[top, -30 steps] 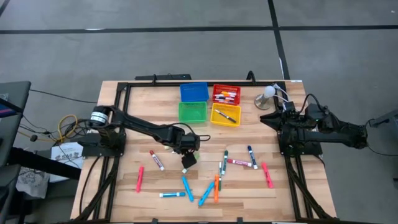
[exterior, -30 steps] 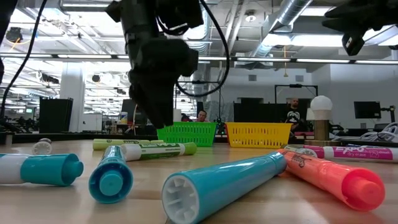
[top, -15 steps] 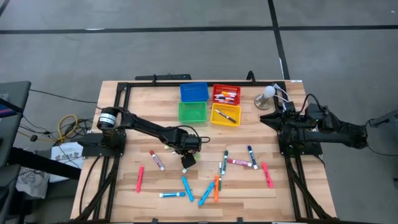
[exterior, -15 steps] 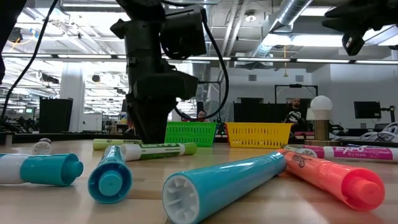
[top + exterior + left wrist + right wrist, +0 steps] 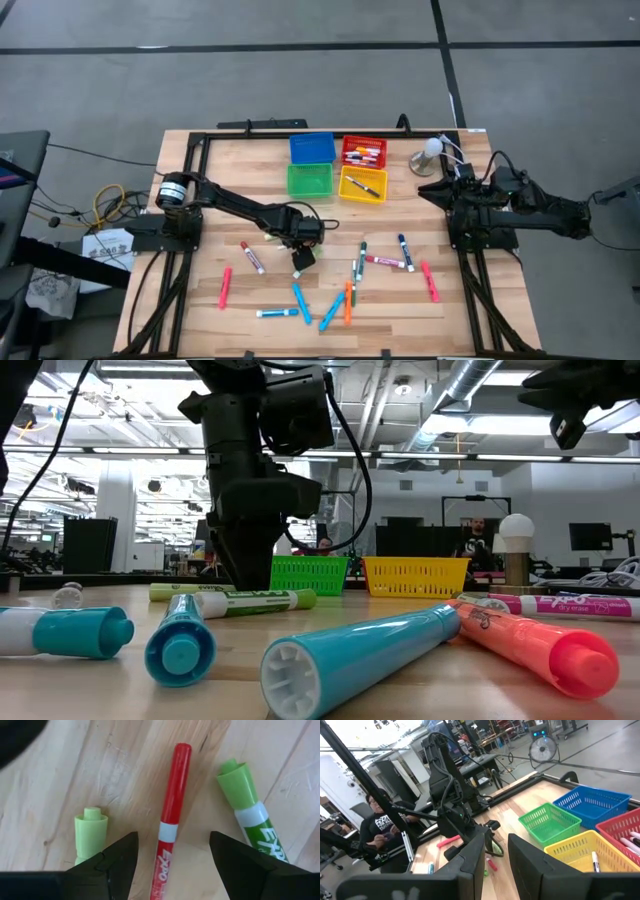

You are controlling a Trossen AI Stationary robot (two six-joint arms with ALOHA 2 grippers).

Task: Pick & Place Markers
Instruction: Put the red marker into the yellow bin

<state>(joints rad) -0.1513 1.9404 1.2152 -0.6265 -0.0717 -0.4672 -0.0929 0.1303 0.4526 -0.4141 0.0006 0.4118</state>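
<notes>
Since a second ago, the left arm has come down a little toward the wooden table (image 5: 200,300), and its left gripper (image 5: 298,262) now hangs low over a thin red marker pen with a white band (image 5: 170,820). Its two dark fingers (image 5: 120,857) are spread wide apart, one on each side of the red pen, not touching it. A short light green marker (image 5: 90,832) lies just beside one finger, and a fat marker with a green cap and white body (image 5: 247,815) lies beside the other.

More markers lie loose on the near half of the table: pink ones, blue ones, an orange one (image 5: 348,302) and some white ones with coloured caps. Four small plastic baskets sit at the far side: blue (image 5: 311,148), green (image 5: 309,180), red (image 5: 364,152) and yellow (image 5: 362,186). The red and yellow baskets already hold some pens.

The right gripper (image 5: 495,852) waits up by the right edge of the table, fingers a little apart and holding nothing.

I think the red pen is light, hard and smooth, so it could roll or slip. The best place to pinch it looks like the middle, near the white band, with the fingers across its thin body. The green pens are close, so the fingers could bump them.
</notes>
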